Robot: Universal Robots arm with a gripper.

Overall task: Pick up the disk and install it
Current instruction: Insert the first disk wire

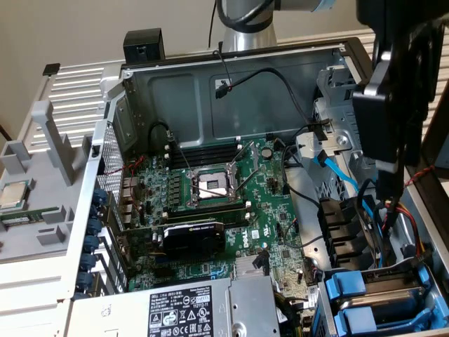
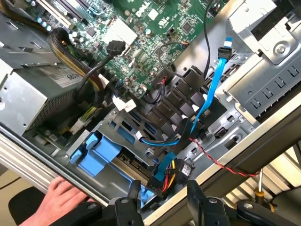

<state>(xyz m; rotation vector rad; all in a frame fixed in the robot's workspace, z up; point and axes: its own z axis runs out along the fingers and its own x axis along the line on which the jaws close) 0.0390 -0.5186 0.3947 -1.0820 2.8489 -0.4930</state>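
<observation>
Arm point(image 1: 245, 28) overhead; pincer point(image 2: 163, 188) pointing down, fingers point(image 2: 134, 193) spread apart, empty.

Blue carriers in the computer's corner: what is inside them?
The blue carriers sit in a metal cage, a grey surface showing between them. There is a drive inside, with data and power cables plugged into it.

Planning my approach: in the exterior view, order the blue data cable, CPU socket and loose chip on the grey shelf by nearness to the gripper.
1. Blue data cable, beside the gripper, exterior view's right.
2. CPU socket, mid-board.
3. Loose chip, exterior view's far left.
</observation>
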